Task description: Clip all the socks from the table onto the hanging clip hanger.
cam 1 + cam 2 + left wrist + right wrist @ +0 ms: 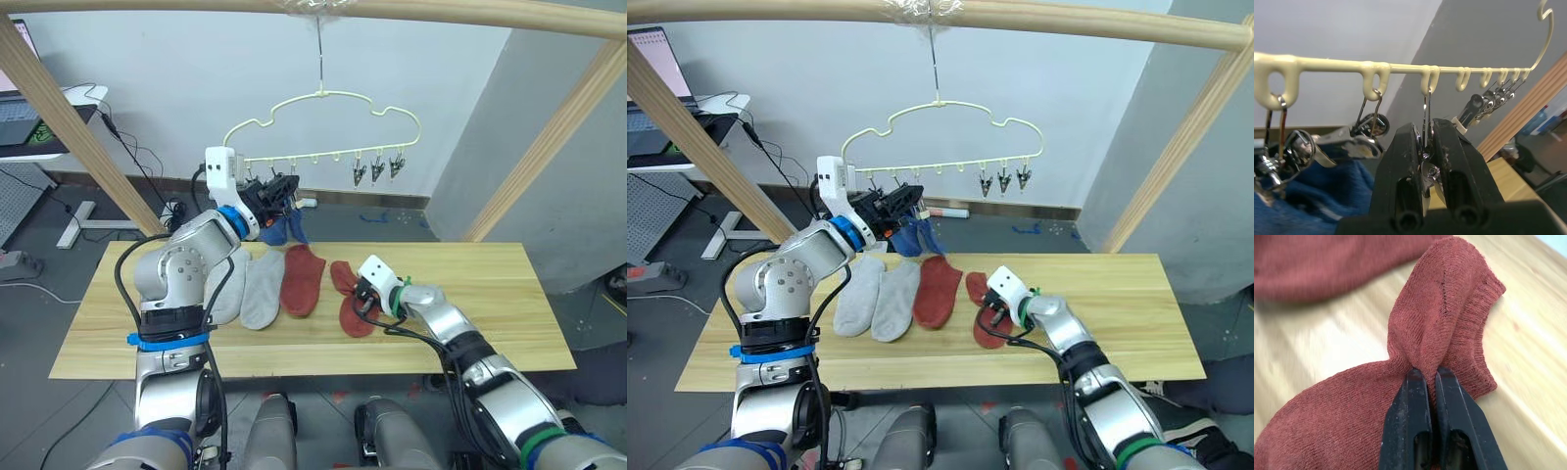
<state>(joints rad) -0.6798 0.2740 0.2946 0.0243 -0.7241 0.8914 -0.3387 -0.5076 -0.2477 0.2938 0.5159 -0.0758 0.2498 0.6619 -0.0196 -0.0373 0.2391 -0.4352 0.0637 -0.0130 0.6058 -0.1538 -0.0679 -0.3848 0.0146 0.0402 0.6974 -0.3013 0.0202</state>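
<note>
The pale yellow-green clip hanger point(333, 98) hangs from the wooden pole. Two blue socks point(284, 230) hang from its leftmost clips. My left gripper point(284, 188) is raised to the bottom bar point(1400, 68) and shut on the third clip point(1427, 105), beside the blue fabric point(1312, 191). Three free clips point(377, 171) hang at the bar's right end. On the table point(490, 294) lie two light grey socks point(263, 289) and a rust red sock point(302, 279). My right gripper point(364, 299) is shut on the bunched cuff of the second rust red sock point(1449, 298), which still rests on the wood.
A thick wooden pole frame point(294, 8) spans the top, with slanted posts at left point(69, 127) and right point(558, 127). A white desk with a laptop point(29, 117) stands far left. Cables lie on the floor behind the table.
</note>
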